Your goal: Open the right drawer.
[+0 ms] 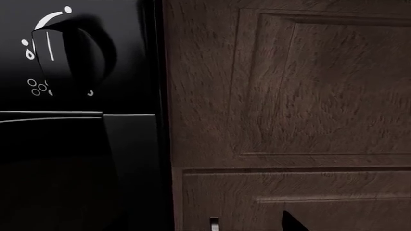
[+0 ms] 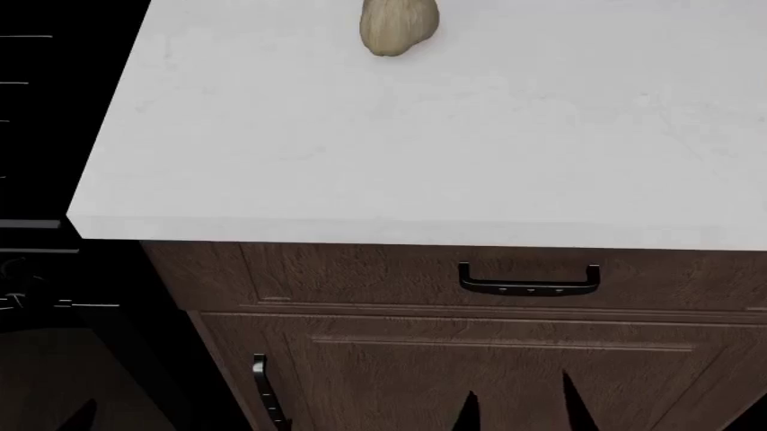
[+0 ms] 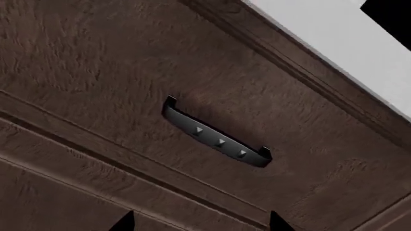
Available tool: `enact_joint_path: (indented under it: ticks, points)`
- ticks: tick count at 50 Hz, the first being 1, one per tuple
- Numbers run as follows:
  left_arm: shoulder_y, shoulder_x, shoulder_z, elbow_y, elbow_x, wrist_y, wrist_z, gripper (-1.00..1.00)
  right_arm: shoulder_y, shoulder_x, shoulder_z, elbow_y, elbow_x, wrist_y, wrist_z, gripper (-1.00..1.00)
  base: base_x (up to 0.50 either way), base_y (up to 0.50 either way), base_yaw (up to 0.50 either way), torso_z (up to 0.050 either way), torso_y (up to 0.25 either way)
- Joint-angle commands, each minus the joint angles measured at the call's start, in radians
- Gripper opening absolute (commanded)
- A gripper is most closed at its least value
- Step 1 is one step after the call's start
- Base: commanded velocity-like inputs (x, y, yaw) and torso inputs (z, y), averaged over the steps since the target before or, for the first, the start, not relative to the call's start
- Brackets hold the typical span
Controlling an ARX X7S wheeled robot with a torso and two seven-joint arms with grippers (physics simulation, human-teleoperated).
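Observation:
The right drawer is a shallow dark-brown wood-grain front just under the white countertop, and it sits shut. Its horizontal dark bar handle is right of centre and also shows in the right wrist view. My right gripper is open and empty, just below the handle and a short way out from the front, over the cabinet door. Its two dark fingertips stand wide apart. Of my left gripper only one dark fingertip shows, facing the drawer's left end.
A black stove front with a knob adjoins the drawer on the left. Below the drawer is a taller cabinet door with a vertical handle. A beige lumpy object lies on the white countertop.

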Motion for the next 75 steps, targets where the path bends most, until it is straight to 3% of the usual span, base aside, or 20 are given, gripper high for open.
enact_joint_path:
  ticks: [1, 14, 22, 38, 46, 59, 75]
  points:
    - [0.001, -0.004, 0.008, 0.007, -0.012, -0.002, 0.002, 1.00, 0.031, 0.033, -0.060, -0.009, -0.145, 0.078, 0.022, 1.00, 0.00, 0.00, 0.00, 0.000, 0.000]
    - [0.006, -0.010, 0.012, 0.009, -0.024, 0.018, 0.007, 1.00, 0.086, 0.059, -0.174, 0.068, -0.344, 0.150, 0.037, 1.00, 0.00, 0.00, 0.00, 0.000, 0.000]
    - [0.001, -0.012, 0.015, 0.007, -0.027, 0.017, 0.005, 1.00, 0.102, 0.077, -0.208, 0.038, -0.458, 0.278, -0.010, 1.00, 0.00, 0.00, 0.00, 0.000, 0.000]
    - [0.000, -0.017, 0.022, 0.006, -0.032, 0.019, -0.001, 1.00, 0.103, 0.078, -0.210, 0.037, -0.457, 0.280, -0.010, 1.00, 0.00, 0.00, 0.00, 0.000, 0.000]
    - [0.001, -0.021, 0.027, 0.019, -0.032, 0.008, -0.008, 1.00, 0.128, 0.086, -0.313, 0.065, -0.669, 0.397, -0.017, 1.00, 0.00, 0.00, 0.00, 0.000, 0.000]
    - [-0.001, -0.024, 0.032, 0.011, -0.035, 0.015, -0.010, 1.00, 0.154, 0.093, -0.328, 0.052, -0.709, 0.431, -0.059, 1.00, 0.00, 0.00, 0.00, 0.000, 0.000]
    - [0.001, -0.029, 0.039, 0.012, -0.041, 0.019, -0.013, 1.00, 0.233, 0.087, -0.389, 0.206, -0.808, 0.462, -0.062, 1.00, 0.00, 0.00, 0.00, 0.000, 0.000]
